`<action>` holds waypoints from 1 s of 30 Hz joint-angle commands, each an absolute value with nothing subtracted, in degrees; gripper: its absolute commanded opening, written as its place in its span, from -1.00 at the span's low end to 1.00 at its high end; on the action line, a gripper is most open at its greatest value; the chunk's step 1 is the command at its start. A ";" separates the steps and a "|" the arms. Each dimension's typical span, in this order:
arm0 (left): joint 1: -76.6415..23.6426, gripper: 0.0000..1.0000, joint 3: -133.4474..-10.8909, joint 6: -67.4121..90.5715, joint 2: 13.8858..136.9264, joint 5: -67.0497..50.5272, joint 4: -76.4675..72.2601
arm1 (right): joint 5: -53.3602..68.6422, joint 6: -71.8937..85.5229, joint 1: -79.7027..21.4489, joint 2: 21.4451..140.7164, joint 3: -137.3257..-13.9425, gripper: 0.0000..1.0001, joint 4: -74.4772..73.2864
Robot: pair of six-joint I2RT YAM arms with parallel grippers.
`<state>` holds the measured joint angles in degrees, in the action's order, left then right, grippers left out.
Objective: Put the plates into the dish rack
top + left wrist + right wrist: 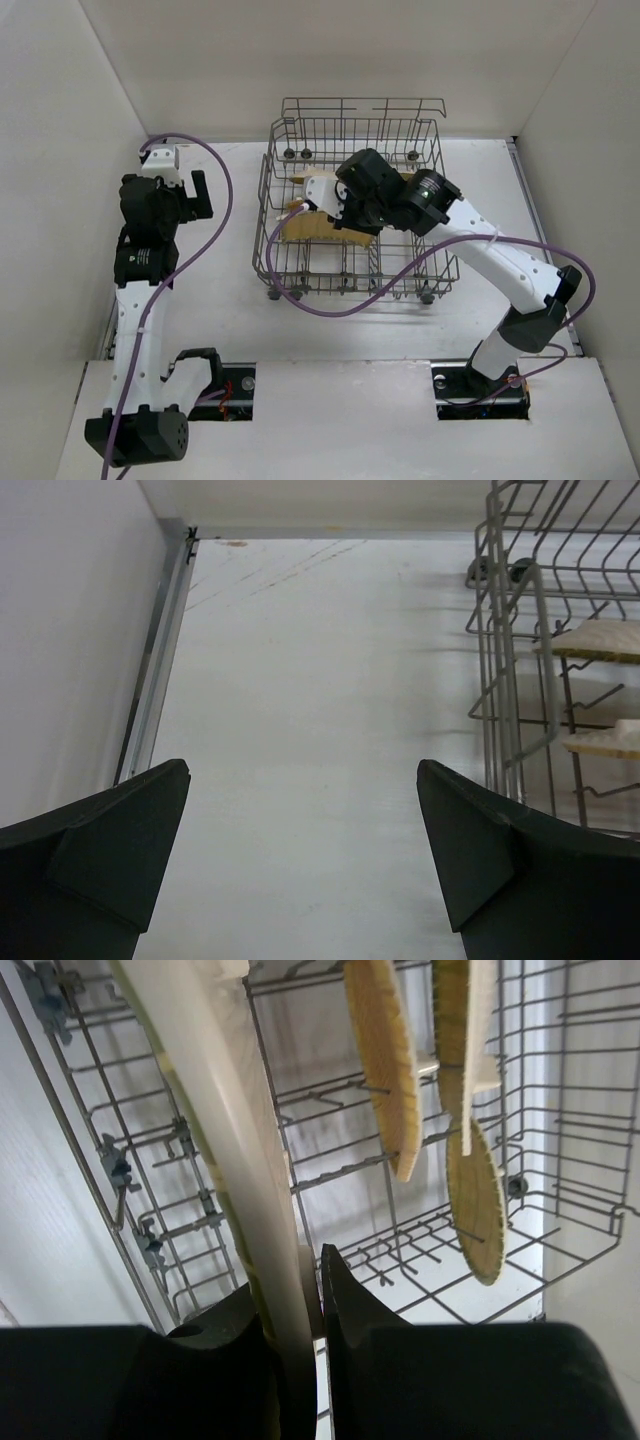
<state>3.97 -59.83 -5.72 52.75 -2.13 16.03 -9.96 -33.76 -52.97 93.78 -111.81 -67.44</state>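
**Dish rack** (362,101): we record a grey wire basket with rows of upright tines, small wheels and a taller back rail. It stands on the white desk (220,300), at its middle toward the back.

**Plates** (385,1060): thin, tan, ribbed with pale stripes. Three stand edge-on among the tines inside the dish rack. We log a fourth, the pale plate (215,1140), as cream with a yellowish rim; it is tilted within the dish rack, near its left side.

**Right hand** (295,1290): over the dish rack, fingers clamped on the upper edge of the pale plate.

**Left hand** (303,770): left of the dish rack and well apart from it, fingers spread wide, nothing between them.

**Room**: white walls (60,150) enclose the desk on three sides. A purple cable (225,190) loops left of the dish rack, and another trails across its front.

**Views**: only the right wrist view shows us the grip and the ribbing. The left wrist view shows a metal strip (150,700) where the desk meets the wall, far left of the dish rack, and two plate edges through the rack's side wires. The top view alone shows both arms.
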 commanded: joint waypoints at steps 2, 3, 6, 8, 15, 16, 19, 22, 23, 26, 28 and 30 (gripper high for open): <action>6.72 1.00 -58.27 -5.80 53.17 -1.32 10.46 | -11.86 -32.78 -53.48 91.58 -109.69 -1.00 -62.14; 7.16 1.00 -58.01 -5.71 53.61 -1.32 10.20 | -11.87 -32.78 -53.48 91.58 -109.34 -1.00 -61.79; 7.95 1.00 -57.22 -5.54 54.23 -1.49 9.49 | -11.87 -32.78 -53.48 91.76 -108.72 -1.00 -60.82; 7.96 1.00 -56.69 -5.45 54.23 -1.58 9.05 | -11.87 -32.96 -53.48 91.93 -108.37 -1.00 -60.21; 8.04 1.00 -56.25 -5.63 54.75 -1.85 8.79 | -11.78 -33.57 -53.22 92.72 -108.11 -1.00 -58.36; 8.13 1.00 -56.25 -5.63 54.84 -1.85 8.70 | -11.86 -33.66 -53.22 92.81 -108.11 -1.00 -58.01; 8.22 1.00 -56.25 -5.71 55.19 -1.93 8.44 | -12.65 -34.28 -53.30 93.16 -107.93 -1.00 -57.57; 8.39 1.00 -56.25 -5.71 55.63 -1.93 8.26 | -13.09 -34.89 -53.22 93.51 -107.32 -1.00 -56.52; 8.40 1.00 -56.25 -5.71 55.81 -1.93 8.09 | -13.27 -35.24 -53.22 93.60 -107.14 -1.00 -56.25; 8.48 1.00 -56.16 -5.71 56.16 -1.93 7.47 | -13.71 -36.21 -53.39 93.60 -105.65 -1.00 -54.67; 8.75 1.00 -56.16 -5.71 56.51 -2.02 7.30 | -13.97 -36.91 -53.39 93.52 -104.42 -1.00 -53.70; 9.01 1.00 -56.16 -5.80 56.86 -2.02 7.12 | -13.89 -37.09 -53.39 93.60 -103.71 -1.00 -53.44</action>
<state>8.25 -56.58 -5.69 56.77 -1.69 10.72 -12.47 -36.16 -52.97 94.08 -103.77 -59.92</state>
